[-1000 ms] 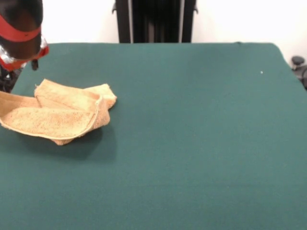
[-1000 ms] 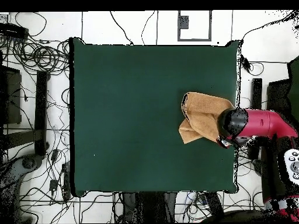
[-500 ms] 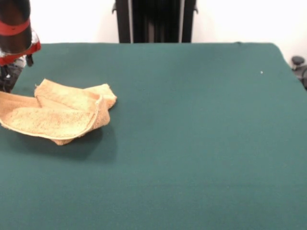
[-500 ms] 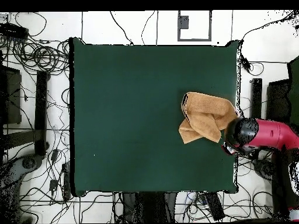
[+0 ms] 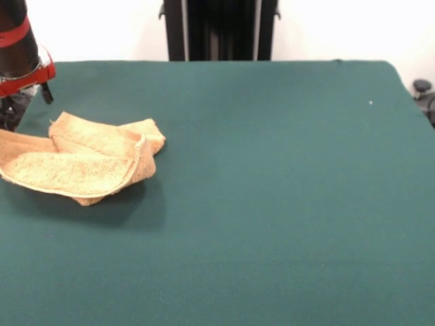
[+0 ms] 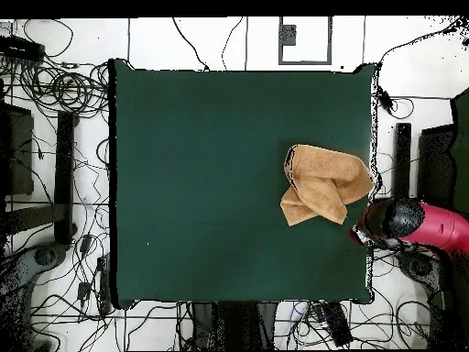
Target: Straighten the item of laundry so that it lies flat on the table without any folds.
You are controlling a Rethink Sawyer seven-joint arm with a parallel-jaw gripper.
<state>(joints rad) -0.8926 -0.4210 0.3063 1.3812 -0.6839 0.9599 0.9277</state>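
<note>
The item of laundry is a golden tan towel, folded over on itself in several layers, lying at the left edge of the green table in the front view. In the overhead view the towel lies by the table's right edge, and one corner reaches that edge. My gripper hangs on the red and black arm at the top left, behind and apart from the towel. In the overhead view the gripper is over the table's right edge, below the towel. It holds nothing that I can see.
A black frame stands behind the table's far edge. Cables and stands lie on the floor round the table. A dark stand is at the far right.
The arm has drawn back from over the towel's edge to over the table's side edge. The towel has not moved.
</note>
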